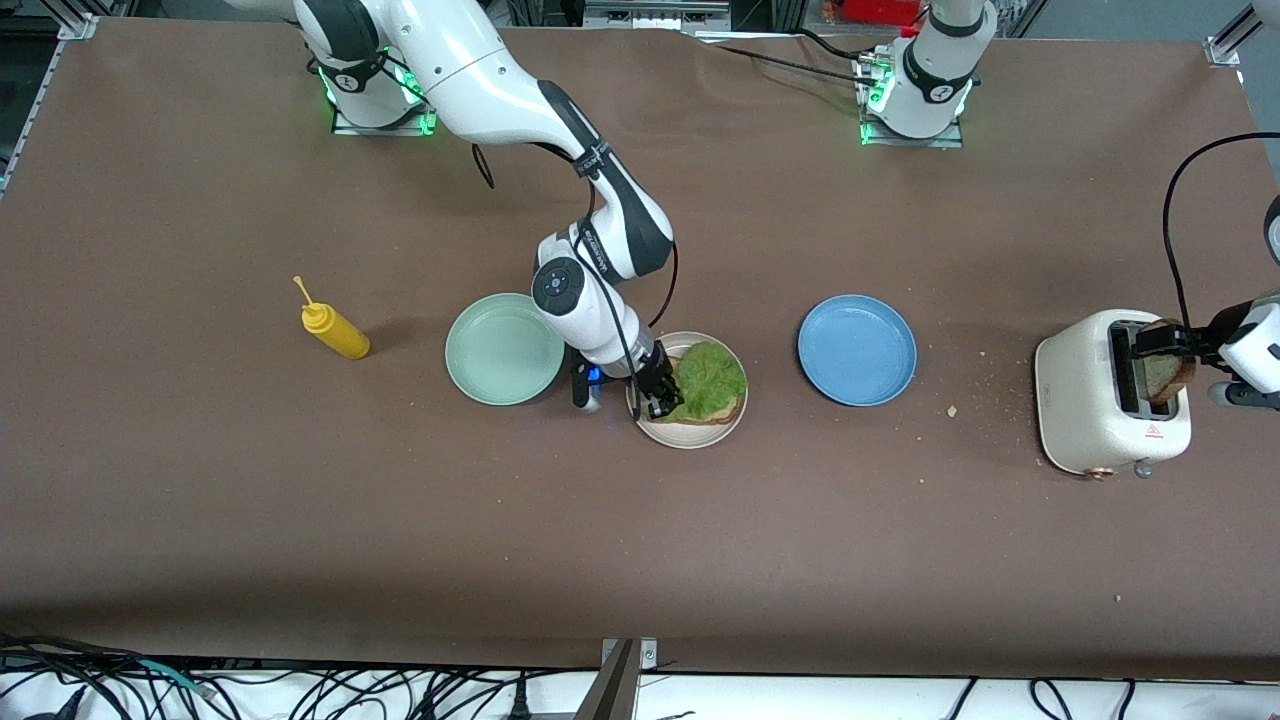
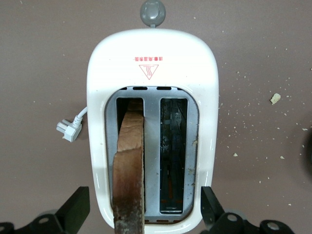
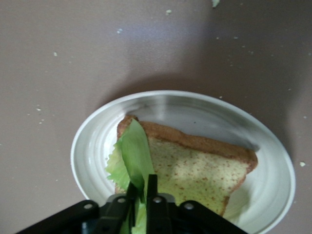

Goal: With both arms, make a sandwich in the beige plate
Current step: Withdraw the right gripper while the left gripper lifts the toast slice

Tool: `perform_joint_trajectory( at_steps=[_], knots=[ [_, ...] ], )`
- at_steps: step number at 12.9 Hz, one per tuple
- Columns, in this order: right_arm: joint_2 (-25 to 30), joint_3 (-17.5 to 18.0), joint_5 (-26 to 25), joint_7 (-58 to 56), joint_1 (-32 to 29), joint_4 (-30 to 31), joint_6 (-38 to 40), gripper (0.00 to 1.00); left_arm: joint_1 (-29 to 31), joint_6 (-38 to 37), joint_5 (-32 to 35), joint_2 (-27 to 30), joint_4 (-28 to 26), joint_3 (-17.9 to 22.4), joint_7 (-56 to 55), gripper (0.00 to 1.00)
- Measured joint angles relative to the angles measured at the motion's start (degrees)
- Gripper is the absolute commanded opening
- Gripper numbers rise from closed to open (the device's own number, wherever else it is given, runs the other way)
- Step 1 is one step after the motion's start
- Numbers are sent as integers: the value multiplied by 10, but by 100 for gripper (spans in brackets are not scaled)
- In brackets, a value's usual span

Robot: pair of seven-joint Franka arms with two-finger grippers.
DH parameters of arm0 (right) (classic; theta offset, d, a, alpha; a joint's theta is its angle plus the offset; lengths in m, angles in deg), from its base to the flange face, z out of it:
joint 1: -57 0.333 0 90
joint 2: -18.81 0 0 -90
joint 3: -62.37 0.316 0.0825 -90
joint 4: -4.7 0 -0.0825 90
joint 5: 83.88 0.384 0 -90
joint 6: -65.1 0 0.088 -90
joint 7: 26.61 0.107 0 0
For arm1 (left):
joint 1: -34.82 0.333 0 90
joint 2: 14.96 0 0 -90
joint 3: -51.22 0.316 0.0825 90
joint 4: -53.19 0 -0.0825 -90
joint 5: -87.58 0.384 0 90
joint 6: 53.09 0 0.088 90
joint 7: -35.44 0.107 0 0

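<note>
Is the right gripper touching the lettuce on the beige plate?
Touching: the right wrist view shows the right gripper fingers pinching the lettuce leaf edge.

White toaster (image 2: 152,73), bread slice (image 2: 129,165) upright in one slot, left gripper (image 2: 144,214) jaws spread, possibly unplugged cord (image 2: 70,127)

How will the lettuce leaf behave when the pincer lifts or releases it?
Probably floppy: the lettuce folds and hangs thin between the right pincer's fingers. Likely very light, so it may cling instead of dropping. It drapes over the bread, so it should settle flat.
</note>
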Motion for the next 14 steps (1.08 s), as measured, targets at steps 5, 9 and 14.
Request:
perform_joint_trajectory(
  at_steps=[5,9,14],
  knots=[
    [14,-45,-17,-1,0,-25,82,99,0,0,0,0,0,0,0,100],
    [94,-105,-48,-61,-7,-37,251,99,0,0,0,0,0,0,0,100],
    [168,-243,-51,-314,-13,-36,489,99,0,0,0,-3,-2,0,0,63]
  ],
)
